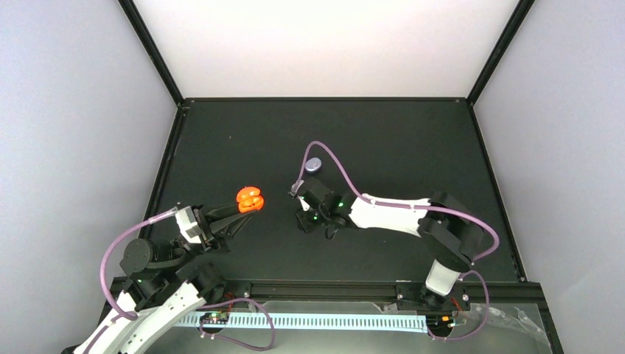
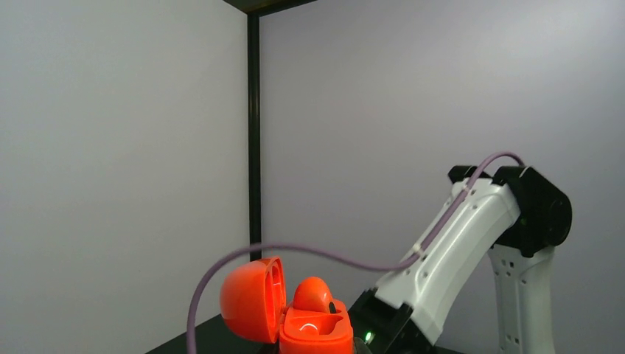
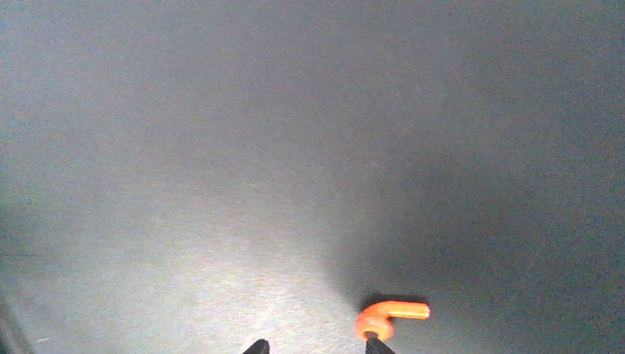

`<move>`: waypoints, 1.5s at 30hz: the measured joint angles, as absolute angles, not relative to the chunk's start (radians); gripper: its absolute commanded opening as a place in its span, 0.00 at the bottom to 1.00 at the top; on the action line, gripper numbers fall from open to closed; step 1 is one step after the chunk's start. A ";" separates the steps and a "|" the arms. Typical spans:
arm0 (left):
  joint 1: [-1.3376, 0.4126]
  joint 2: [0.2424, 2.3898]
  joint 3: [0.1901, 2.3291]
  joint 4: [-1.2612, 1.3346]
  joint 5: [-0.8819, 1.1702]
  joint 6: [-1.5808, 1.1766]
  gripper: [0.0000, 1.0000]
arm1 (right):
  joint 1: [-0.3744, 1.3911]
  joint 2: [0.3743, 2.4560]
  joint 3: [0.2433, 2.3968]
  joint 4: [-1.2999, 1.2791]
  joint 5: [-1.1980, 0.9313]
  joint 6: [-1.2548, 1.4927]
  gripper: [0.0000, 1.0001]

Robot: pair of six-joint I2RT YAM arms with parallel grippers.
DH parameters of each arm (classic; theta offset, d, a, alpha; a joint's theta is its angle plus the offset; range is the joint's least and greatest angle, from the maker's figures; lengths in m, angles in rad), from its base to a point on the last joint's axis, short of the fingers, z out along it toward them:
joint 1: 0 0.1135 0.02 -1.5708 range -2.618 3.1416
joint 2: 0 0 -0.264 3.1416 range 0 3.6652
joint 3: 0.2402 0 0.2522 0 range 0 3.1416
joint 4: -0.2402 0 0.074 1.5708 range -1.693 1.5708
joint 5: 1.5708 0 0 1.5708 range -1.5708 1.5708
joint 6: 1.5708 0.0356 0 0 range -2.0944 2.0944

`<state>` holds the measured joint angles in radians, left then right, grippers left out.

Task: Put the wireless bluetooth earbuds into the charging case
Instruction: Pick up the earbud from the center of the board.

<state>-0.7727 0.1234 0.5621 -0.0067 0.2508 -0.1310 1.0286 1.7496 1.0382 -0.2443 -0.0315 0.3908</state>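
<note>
Left tool point(image 1: 237, 212) clamped on orange case point(image 2: 313, 332), lid open, first earbud point(image 2: 313, 295) seated inside. Right tool point(image 3: 315, 348) part open, empty, over bench point(image 3: 221, 184); second earbud point(image 3: 387, 317) beside one fingertip, possibly touching. Purple case point(image 1: 314, 164) lies beyond, apart.

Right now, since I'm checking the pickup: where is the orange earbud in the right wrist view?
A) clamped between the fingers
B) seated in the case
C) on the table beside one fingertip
C: the orange earbud lies on the table by one fingertip of the right gripper, with nothing between its parted jaws.
</note>
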 measured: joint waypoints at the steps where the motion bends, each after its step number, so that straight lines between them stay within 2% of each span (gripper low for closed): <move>1: -0.773 0.123 0.560 -0.006 0.251 -0.131 0.02 | 1.028 1.723 1.040 -0.251 -0.044 0.377 0.36; 7: -0.773 0.123 0.536 0.007 0.251 -0.131 0.02 | 0.999 1.651 1.107 -0.270 -0.075 0.300 0.37; 17: -0.773 0.105 0.531 0.009 0.250 -0.131 0.02 | 0.925 1.851 1.161 -0.273 -0.149 0.264 0.40; 29: -0.773 0.097 0.531 0.008 0.250 -0.131 0.01 | 0.908 1.884 1.155 -0.269 -0.238 0.267 0.48; 45: -0.773 0.098 0.531 0.008 0.250 -0.131 0.02 | 0.908 1.831 1.056 -0.246 -0.240 0.267 0.47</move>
<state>-0.7727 0.0978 0.5312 0.0082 0.2501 -0.1314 0.9081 1.8313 1.0565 -0.2462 -0.2401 0.2672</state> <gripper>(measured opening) 0.168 0.472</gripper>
